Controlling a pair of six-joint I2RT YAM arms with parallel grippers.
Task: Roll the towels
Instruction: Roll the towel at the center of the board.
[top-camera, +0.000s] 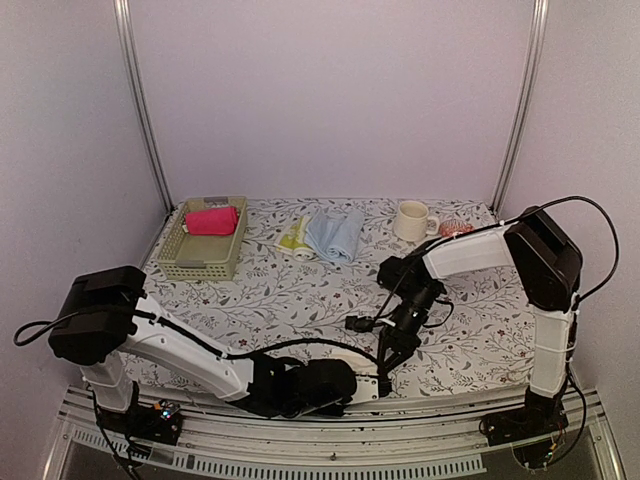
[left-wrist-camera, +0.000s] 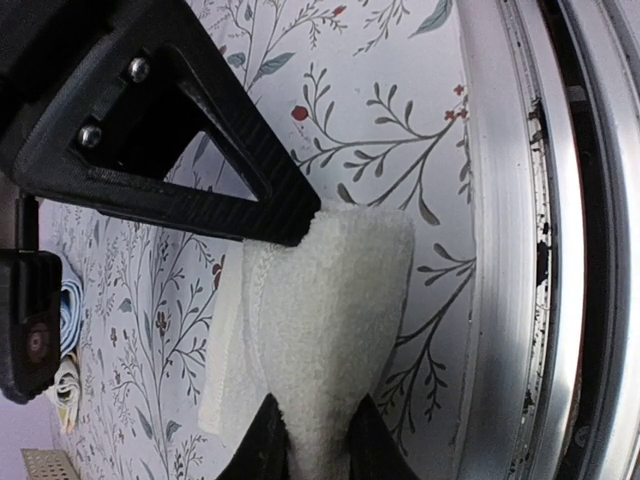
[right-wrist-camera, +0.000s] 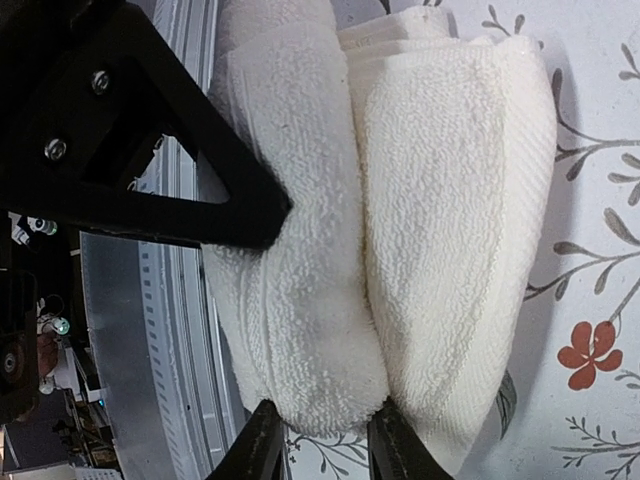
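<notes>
A cream-white towel (top-camera: 352, 358) lies partly rolled at the table's front edge, between both arms. My left gripper (left-wrist-camera: 315, 428) is shut on one narrow end of it (left-wrist-camera: 330, 290), the cloth pinched between the black fingertips. Coming from the other side, my right gripper (right-wrist-camera: 325, 432) is closing on a thick fold of the same towel (right-wrist-camera: 450, 200). In the top view the two grippers (top-camera: 340, 385) (top-camera: 384, 368) meet over it and hide most of it. A hot pink towel (top-camera: 210, 221) lies in the basket. The light blue towel (top-camera: 336, 236) and the pale yellow-green towel (top-camera: 292, 238) lie at the back.
A pale green mesh basket (top-camera: 190, 262) stands at the back left. A cream mug (top-camera: 411, 221) stands at the back right, with a small red-and-white object (top-camera: 455, 228) beside it. The metal rail (left-wrist-camera: 500, 250) of the table's front edge runs right beside the towel.
</notes>
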